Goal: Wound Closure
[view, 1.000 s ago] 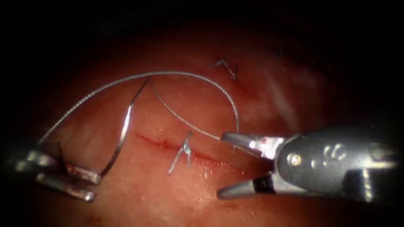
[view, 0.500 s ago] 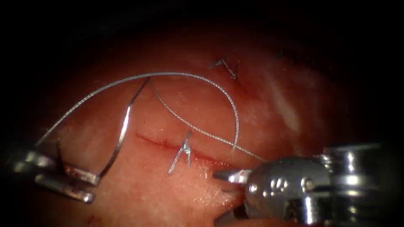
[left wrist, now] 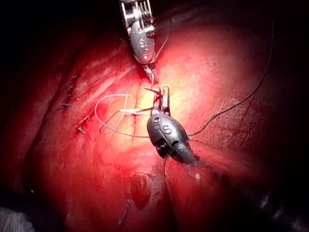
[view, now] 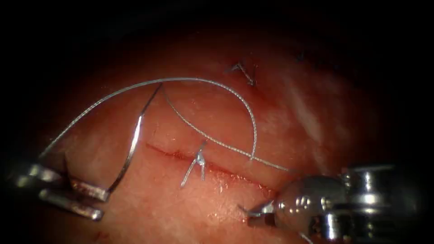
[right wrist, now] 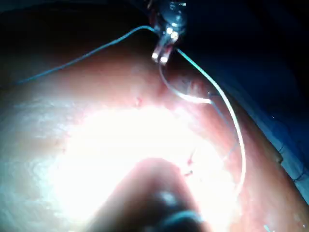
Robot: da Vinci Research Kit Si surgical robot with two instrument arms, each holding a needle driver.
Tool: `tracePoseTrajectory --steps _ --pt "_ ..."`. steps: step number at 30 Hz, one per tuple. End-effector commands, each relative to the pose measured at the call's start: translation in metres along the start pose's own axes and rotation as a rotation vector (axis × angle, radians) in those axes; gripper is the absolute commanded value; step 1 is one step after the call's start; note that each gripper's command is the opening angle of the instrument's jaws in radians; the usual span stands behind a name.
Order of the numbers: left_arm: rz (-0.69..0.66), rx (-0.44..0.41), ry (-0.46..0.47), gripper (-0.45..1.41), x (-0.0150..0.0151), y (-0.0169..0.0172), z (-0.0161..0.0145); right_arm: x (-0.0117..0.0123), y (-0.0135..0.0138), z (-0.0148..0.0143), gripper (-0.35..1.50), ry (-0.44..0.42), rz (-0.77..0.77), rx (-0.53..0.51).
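Left tool (view: 97, 199) clamps the needle (view: 131, 149) at one end, left of the cut (view: 203, 165) — needle arcs up clear of the tissue (view: 158, 212). Right tool (view: 255, 212) holds the thread's tail, jaws closed, near the cut's right end — thread (view: 217, 90) loops between.

Tissue (view: 149, 199) carries everything: a slanting cut (view: 181, 156) with one knotted stitch (view: 199, 160) across it; thread (view: 190, 81) looped over its surface; red fluid (view: 235, 174) along the cut.

The left tool's jaws (right wrist: 163, 50) grip the needle (right wrist: 186, 94) above the tissue (right wrist: 96, 145).
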Motion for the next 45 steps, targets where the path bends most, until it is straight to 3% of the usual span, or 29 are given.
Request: tracePoseTrajectory --steps 1,5,12,32,37,41,43,45 --pt "0.001 0.000 0.002 -0.45 -0.0006 -0.0003 0.0005 0.0007 0.0004 0.0003 -0.35 0.018 0.003 -0.009" --pt "0.002 0.001 0.001 -0.45 -0.0007 -0.0003 0.0006 0.0010 0.0000 -0.0002 -0.35 0.042 0.005 -0.019" --pt "0.003 0.000 0.001 -0.45 -0.0009 -0.0006 0.0006 0.0010 -0.0045 -0.0021 -0.35 0.077 -0.019 -0.030" --pt "-0.003 0.010 -0.005 -0.45 -0.0027 -0.0022 0.0009 -0.0039 -0.0173 -0.0069 -0.35 0.120 -0.089 0.023" --pt "-0.003 0.010 -0.005 -0.45 -0.0027 -0.0021 0.0009 -0.0058 -0.0205 -0.0079 -0.35 0.072 -0.118 0.087" --pt "-0.003 0.013 -0.006 -0.45 -0.0027 -0.0022 0.0010 -0.0060 -0.0198 -0.0086 -0.35 0.088 -0.084 0.086" --pt "-0.003 0.017 -0.007 -0.45 -0.0027 -0.0022 0.0010 -0.0056 -0.0181 -0.0088 0.37 0.124 -0.045 -0.008" --pt "-0.003 0.017 -0.007 -0.45 -0.0027 -0.0023 0.0010 -0.0050 -0.0164 -0.0089 0.69 0.164 0.020 -0.061"
